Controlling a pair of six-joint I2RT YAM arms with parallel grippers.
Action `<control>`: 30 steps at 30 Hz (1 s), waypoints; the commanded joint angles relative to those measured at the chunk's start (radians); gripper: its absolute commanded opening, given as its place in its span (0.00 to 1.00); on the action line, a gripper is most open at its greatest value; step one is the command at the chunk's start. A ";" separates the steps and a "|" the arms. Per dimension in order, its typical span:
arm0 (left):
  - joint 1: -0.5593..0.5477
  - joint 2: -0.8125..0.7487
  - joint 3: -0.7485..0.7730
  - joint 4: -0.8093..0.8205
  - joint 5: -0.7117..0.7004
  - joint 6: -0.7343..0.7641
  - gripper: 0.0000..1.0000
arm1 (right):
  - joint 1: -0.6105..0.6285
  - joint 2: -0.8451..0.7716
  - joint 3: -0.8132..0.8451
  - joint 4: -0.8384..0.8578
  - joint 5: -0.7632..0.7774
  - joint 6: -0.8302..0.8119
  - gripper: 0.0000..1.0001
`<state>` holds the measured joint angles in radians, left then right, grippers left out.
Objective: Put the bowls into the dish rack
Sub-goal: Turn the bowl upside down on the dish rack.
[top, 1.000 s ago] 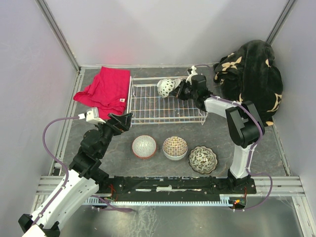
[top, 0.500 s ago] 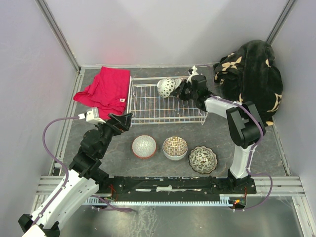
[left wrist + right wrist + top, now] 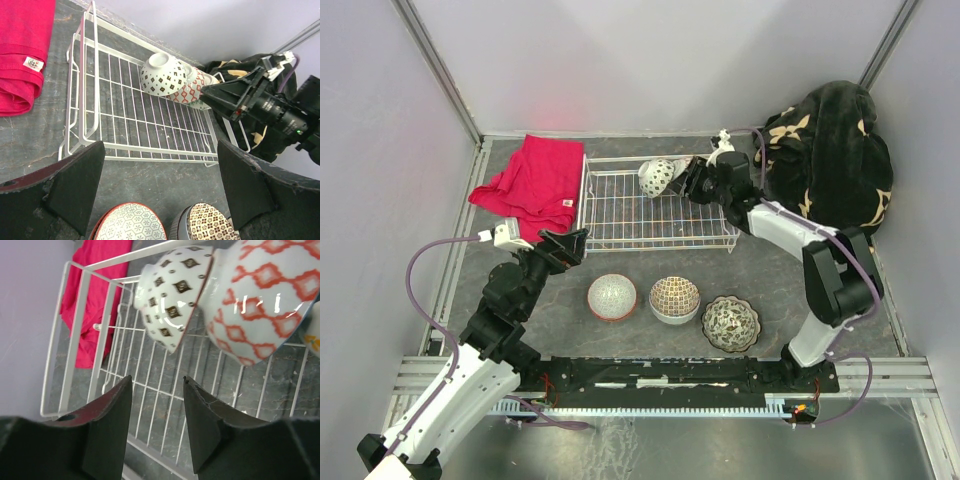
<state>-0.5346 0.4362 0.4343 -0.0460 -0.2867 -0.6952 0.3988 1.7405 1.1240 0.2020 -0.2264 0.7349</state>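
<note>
The left gripper [image 3: 567, 240] hangs wide apart and empty near the left corner of the dish rack [image 3: 588, 195], no different from a second ago. Just in front of it, on the table near the rack, three bowls wait in a row: a red-rimmed white bowl [image 3: 611, 296], a brown mosaic bowl [image 3: 674, 297] and a floral bowl [image 3: 730, 322].

The change is further right, at the far right corner of the rack. A second ago the right gripper [image 3: 156, 382] was closed. Now its jaws stand partly apart with only rack wire between them, and the arm has drawn back a little to the right. The diamond-patterned bowl [image 3: 172, 295] stays where it was, tipped on its side and leaning against a red-lattice bowl [image 3: 260, 305], with the edge of a third bowl [image 3: 312, 335] behind that.

To my eye that bowl has been let go and counts as loaded. The three on the table are still to go in.
</note>
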 commanded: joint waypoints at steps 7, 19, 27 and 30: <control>-0.004 -0.001 0.000 0.048 0.001 0.011 0.99 | 0.120 -0.309 -0.060 -0.271 0.111 -0.097 0.67; -0.004 -0.012 -0.012 0.075 0.038 0.003 0.99 | 0.323 -0.506 -0.082 -0.607 0.265 -0.175 0.83; -0.003 -0.025 -0.032 0.120 0.054 0.017 0.99 | 0.353 -0.606 -0.180 -0.581 0.343 -0.241 0.84; -0.003 -0.041 -0.056 0.156 0.065 0.028 0.99 | 0.353 -0.637 -0.211 -0.561 0.342 -0.248 0.85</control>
<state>-0.5346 0.4191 0.4000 0.0166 -0.2459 -0.6952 0.7525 1.1667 0.9401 -0.3992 0.0696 0.5247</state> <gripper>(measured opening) 0.991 0.846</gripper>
